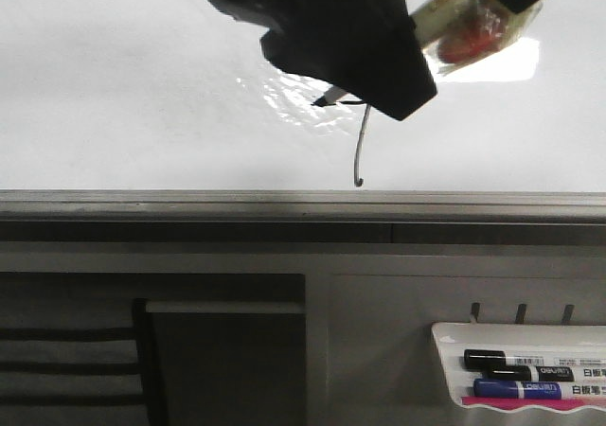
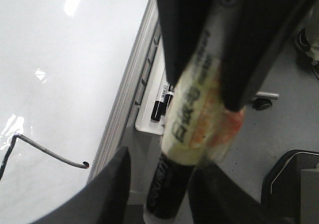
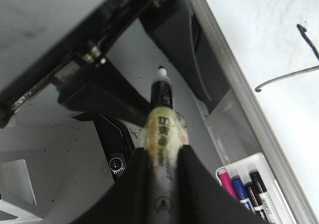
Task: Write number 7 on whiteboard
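pinching a tape-wrapped marker (image 3: 160,129) in the right gripper (image 3: 160,184), clear of the whiteboard (image 1: 114,95); likewise clamping the same marker (image 2: 192,129) in the left gripper (image 2: 159,184), near the number 7 (image 1: 360,147) drawn low on the board, just above the grey rail (image 1: 189,202).

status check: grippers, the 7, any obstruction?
Left gripper shut on marker; right gripper likewise. Number 7 on whiteboard, top stroke part-hidden by arm. No obstruction seen.
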Tool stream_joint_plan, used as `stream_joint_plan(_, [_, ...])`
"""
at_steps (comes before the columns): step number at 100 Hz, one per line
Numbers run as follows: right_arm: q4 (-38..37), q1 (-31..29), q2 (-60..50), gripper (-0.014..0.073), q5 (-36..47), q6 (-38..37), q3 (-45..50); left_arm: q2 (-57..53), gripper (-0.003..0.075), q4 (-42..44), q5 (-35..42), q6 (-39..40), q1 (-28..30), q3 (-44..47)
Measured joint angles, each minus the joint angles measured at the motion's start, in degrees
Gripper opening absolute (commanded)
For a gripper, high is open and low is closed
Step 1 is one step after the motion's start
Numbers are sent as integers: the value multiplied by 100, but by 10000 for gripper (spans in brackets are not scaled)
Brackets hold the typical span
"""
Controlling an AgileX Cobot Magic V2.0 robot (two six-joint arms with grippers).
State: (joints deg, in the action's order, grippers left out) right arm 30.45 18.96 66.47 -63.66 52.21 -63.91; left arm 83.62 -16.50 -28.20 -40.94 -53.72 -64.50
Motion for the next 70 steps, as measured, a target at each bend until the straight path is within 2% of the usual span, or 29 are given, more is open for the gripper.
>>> stream_joint_plan(35, [0,0,0,-15,-14,17,0,0,-8,51,-45,-166,-12,0])
stream_joint_plan(45, [-24,0,0,92,-14,38,0,0,-20,73,-45,-215,-25,0])
stream_joint_plan(57, [-82,-11,0,298,58,38,0,0,-20,38,-70,-174,-25,0])
stream_joint_plan(64, [-117,-11,0,363,47,26,-10,0,-20,15,-29,-124,-25,0])
stream_joint_plan(70, [-142,-11,-21,373,37,-3,-39,0,-20,12,-41,-90,-25,0])
